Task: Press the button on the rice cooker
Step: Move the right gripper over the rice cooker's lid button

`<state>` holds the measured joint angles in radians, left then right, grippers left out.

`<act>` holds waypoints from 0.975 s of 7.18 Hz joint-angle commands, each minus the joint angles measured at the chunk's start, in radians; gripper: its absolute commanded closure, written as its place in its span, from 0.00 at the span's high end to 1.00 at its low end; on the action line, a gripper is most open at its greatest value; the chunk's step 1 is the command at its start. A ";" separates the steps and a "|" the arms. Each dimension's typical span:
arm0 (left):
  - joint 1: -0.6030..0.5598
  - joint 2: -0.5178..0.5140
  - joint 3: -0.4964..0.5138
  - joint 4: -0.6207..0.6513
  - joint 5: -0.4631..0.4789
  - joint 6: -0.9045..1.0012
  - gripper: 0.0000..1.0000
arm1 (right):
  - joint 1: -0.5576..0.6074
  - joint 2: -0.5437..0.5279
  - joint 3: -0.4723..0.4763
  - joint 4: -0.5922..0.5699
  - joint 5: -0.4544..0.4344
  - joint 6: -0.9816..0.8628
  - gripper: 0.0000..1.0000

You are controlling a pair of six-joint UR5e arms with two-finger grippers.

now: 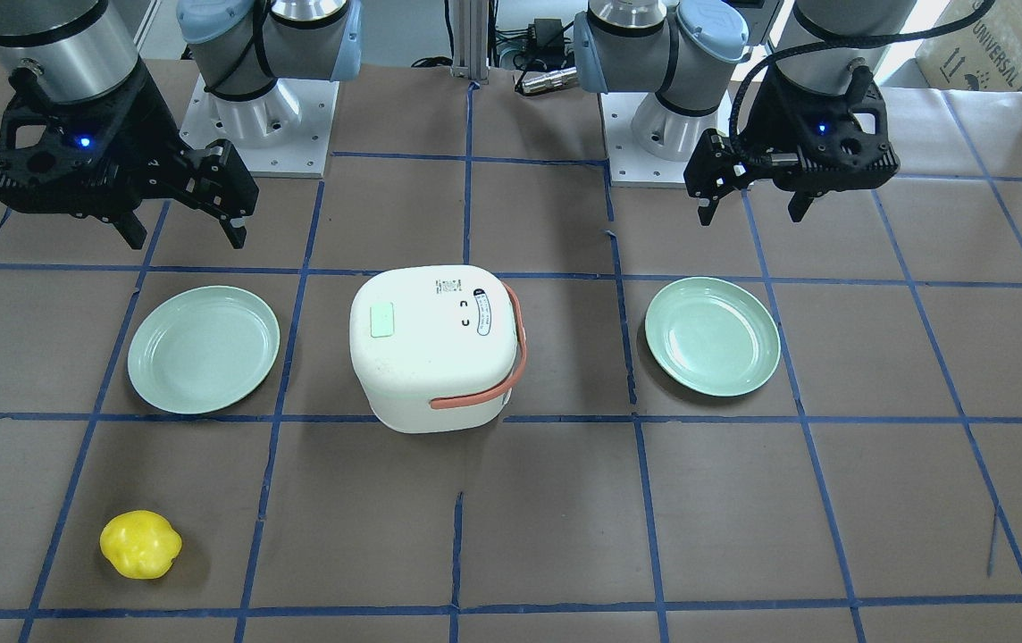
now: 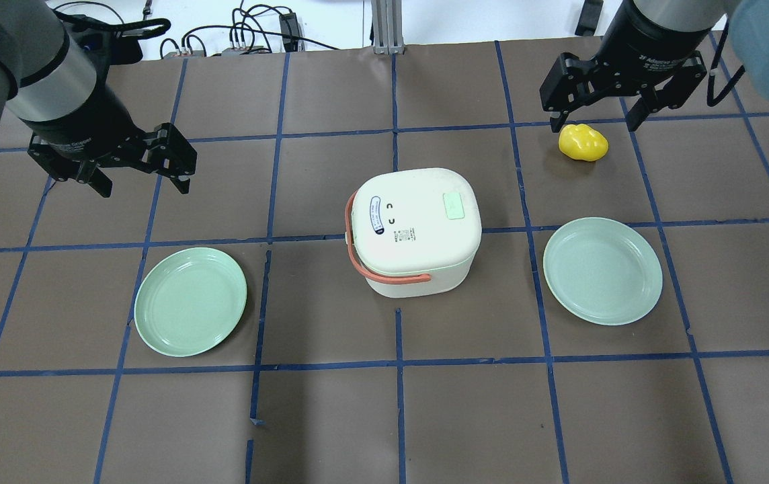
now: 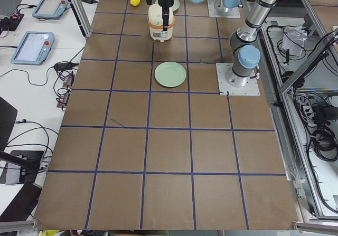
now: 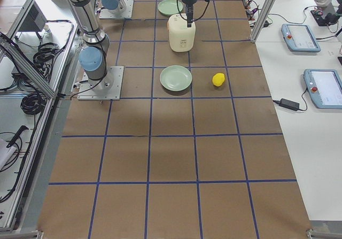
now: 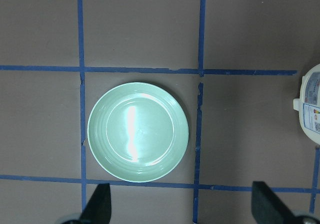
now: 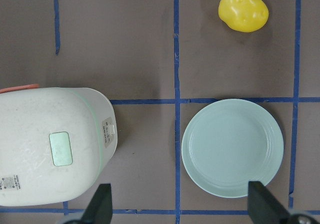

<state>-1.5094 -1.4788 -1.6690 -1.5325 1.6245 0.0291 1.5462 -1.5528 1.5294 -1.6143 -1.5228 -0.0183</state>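
The white rice cooker [image 1: 435, 344] with an orange handle stands mid-table, lid shut. Its pale green button [image 1: 382, 320] sits on the lid; it also shows in the overhead view [image 2: 454, 205] and the right wrist view [image 6: 60, 149]. My left gripper [image 2: 142, 188] is open and empty, held above the table well to the cooker's left, over a green plate [image 5: 138, 132]. My right gripper [image 2: 593, 126] is open and empty, held high to the cooker's right and beyond it. Neither gripper touches the cooker.
Two pale green plates flank the cooker, the left plate [image 2: 190, 301] and the right plate [image 2: 602, 270]. A yellow lemon-like object [image 2: 583, 142] lies on the table beyond the right plate. The brown tabletop carries a blue tape grid.
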 commanded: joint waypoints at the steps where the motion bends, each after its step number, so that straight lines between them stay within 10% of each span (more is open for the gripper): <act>1: 0.000 0.000 0.000 0.000 0.000 0.000 1.00 | 0.000 0.000 -0.001 -0.002 0.000 0.000 0.93; 3: 0.000 0.000 0.000 0.000 0.000 0.000 1.00 | 0.000 -0.001 0.000 -0.001 0.012 0.004 0.07; 7: 0.000 0.000 0.000 0.000 0.000 0.000 1.00 | 0.018 0.023 0.046 -0.005 0.191 -0.003 0.04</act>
<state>-1.5094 -1.4788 -1.6690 -1.5325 1.6245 0.0292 1.5542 -1.5406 1.5505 -1.6162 -1.3860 -0.0206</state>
